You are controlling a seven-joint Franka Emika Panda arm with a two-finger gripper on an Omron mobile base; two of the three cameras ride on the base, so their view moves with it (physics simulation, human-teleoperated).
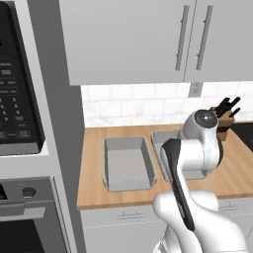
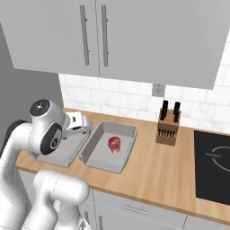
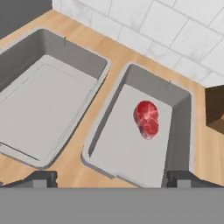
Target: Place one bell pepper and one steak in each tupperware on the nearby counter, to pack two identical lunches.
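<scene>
- A steak [image 3: 147, 119], a marbled pinkish-red rounded lump, lies flat just right of centre in the hand view.
- Its long axis runs from upper left to lower right in that view, slightly tilted from vertical.
- It rests on the floor of the right-hand tupperware [image 3: 118, 155], a light grey shallow tray with sloped walls.
- A second, bare tupperware [image 3: 30, 105] sits just beside it at left, on the tan counter [image 3: 83, 173].
- The gripper [image 3: 113, 180] hangs above, fingers spread wide, holding nothing.
</scene>
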